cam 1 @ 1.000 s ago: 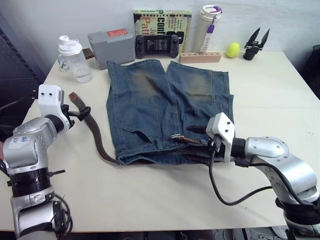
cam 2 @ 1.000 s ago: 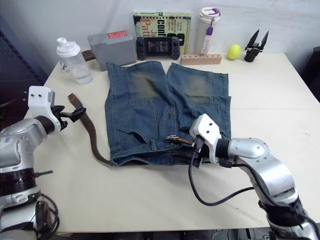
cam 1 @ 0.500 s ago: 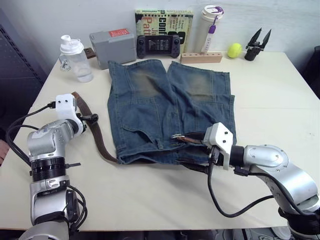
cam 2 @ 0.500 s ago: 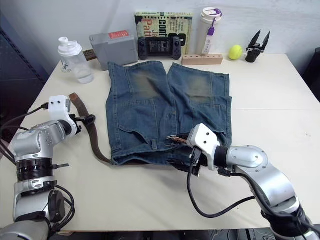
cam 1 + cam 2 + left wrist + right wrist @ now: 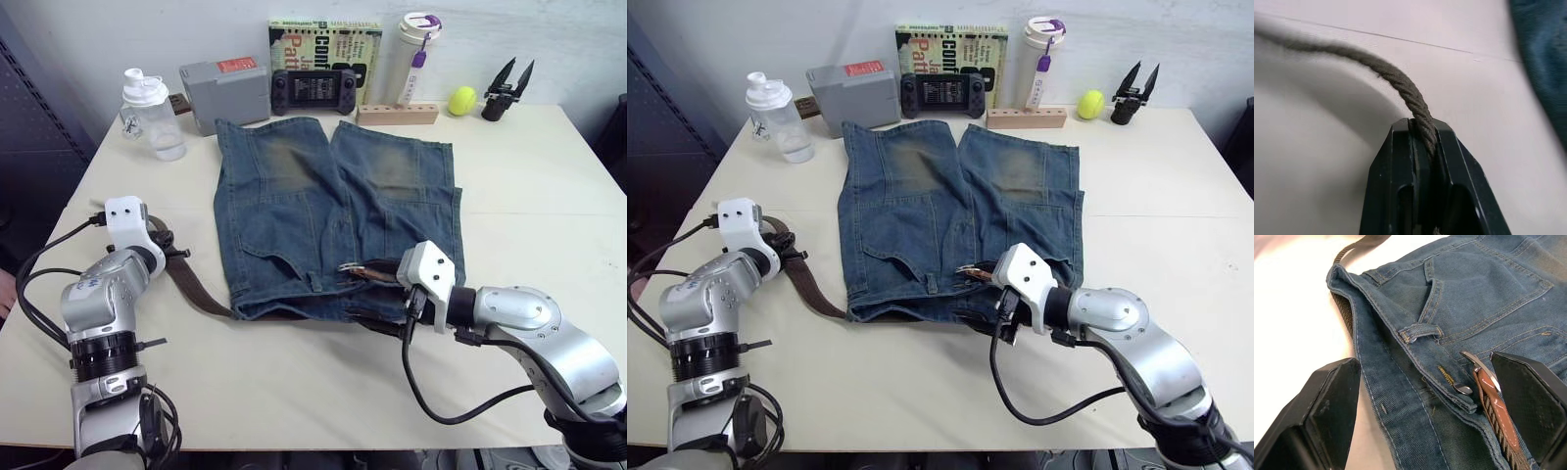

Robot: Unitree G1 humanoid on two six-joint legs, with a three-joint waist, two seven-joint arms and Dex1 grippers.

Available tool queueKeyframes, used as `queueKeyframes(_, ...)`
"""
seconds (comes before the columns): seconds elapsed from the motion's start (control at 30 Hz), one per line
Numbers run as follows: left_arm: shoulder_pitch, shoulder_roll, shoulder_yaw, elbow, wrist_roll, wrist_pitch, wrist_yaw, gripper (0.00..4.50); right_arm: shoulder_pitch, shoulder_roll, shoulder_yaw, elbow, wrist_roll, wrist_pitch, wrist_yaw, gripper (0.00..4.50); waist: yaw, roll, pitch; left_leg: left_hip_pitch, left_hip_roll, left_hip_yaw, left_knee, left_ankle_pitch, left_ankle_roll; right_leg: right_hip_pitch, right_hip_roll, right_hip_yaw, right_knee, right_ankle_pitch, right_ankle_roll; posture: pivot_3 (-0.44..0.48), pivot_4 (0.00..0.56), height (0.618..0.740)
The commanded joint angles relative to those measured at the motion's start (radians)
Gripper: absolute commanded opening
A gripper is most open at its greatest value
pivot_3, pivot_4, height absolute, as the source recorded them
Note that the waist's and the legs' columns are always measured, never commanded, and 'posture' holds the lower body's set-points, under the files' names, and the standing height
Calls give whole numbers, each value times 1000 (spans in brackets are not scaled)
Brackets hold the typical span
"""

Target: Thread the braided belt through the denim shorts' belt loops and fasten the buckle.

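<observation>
shorts [image 5: 333, 225] flat mid-table, belt [image 5: 196, 289] trailing off waistband's left | buckle [image 5: 1480, 370] on fly | left gripper [image 5: 1422, 147] clamped on belt | right gripper [image 5: 1425, 396] wide open, empty, over waistband | bottle [image 5: 147, 116], book [image 5: 323, 49] behind

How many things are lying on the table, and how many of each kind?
Clothing: 2, the denim shorts and the braided belt
Drink containers: 2, the shaker bottle and the tumbler
Book: 1
Game controller: 1
Grey box: 1
Wooden block: 1
Yellow ball: 1
Spare black gripper: 1
Total: 10
</observation>
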Motion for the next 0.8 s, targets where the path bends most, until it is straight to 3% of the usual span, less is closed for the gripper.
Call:
queueKeyframes(0.03, 15, 15, -12, -56, 0, -107, -30, 52, -18, 8, -4, -8, -5, -25, -6, 4500, -2, 0, 0, 0, 0, 0, 0, 0, 0, 0, 0, 0, 0, 0, 0, 0, 150, 731)
queueKeyframes(0.2, 37, 66, -86, -160, 30, -351, -138, 52, -27, 9, -5, 7, -24, -35, -16, 4500, -1, -2, 1, -1, 0, 0, 0, 0, 0, 0, 0, -1, -1, 0, 0, 0, 150, 731)
queueKeyframes(0.27, 44, 81, -110, -252, -24, -445, -253, 52, -30, 14, -5, 10, -31, -38, -26, 4500, -1, -2, 1, -2, 0, -1, 1, 0, 0, 0, 0, -1, -1, 0, 0, 0, 150, 731)
queueKeyframes(0.43, 88, 161, -101, -417, -324, -367, -581, 52, -40, 27, 0, 21, -43, -41, -42, 4500, -5, -1, 2, -2, 1, -3, 1, 0, 0, 2, 1, -2, -4, 0, 0, 0, 150, 731)
queueKeyframes(0.53, 112, 250, -113, -396, -421, -281, -712, 52, -57, 33, 9, 42, -67, -60, -47, 4500, -11, 4, 4, -1, 1, -3, 0, 0, 0, 2, 1, -2, -4, 0, 0, 0, 150, 731)
queueKeyframes(0.63, 127, 366, -173, -305, -466, -227, -923, 52, -99, 45, 27, 93, -128, -140, -55, 4500, -13, 5, 5, -1, 1, -3, 0, 0, 0, 2, 2, -2, -4, 0, 0, 0, 150, 731)
queueKeyframes(0.8, 54, 422, -336, -103, -370, -297, -1120, 52, -90, 53, 69, 141, -217, -252, -51, 4500, -4, 6, 6, -1, 0, -1, -2, 0, 0, 2, 3, -2, -6, 0, 0, 0, 150, 731)
